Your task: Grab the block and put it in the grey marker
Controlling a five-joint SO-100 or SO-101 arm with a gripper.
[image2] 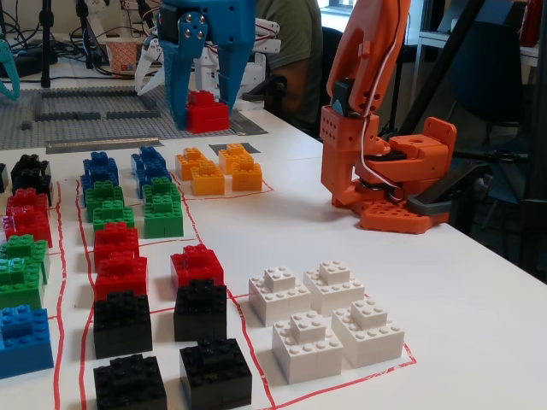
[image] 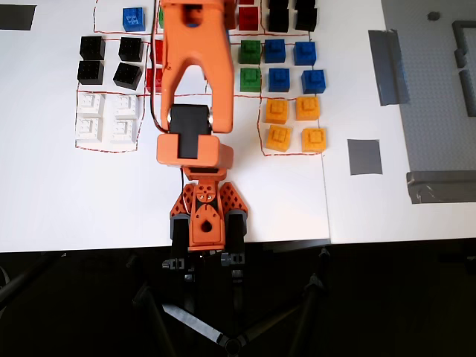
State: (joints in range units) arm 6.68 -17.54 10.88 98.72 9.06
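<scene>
1. Blue plastic two-finger gripper (image2: 203, 107) hangs high above the white table (image2: 479, 299), its fingers pinching the small red cube-shaped block (image2: 207, 112) from both sides.
2. Block sits level, stud upward; as a cube it has no clear long axis.
3. Fixed view count: four white blocks (image2: 325, 320), four orange-yellow blocks (image2: 218, 170).
4. Flat grey tape marker (image: 364, 157) lies right of the orange-yellow blocks in the overhead view, bare.
</scene>
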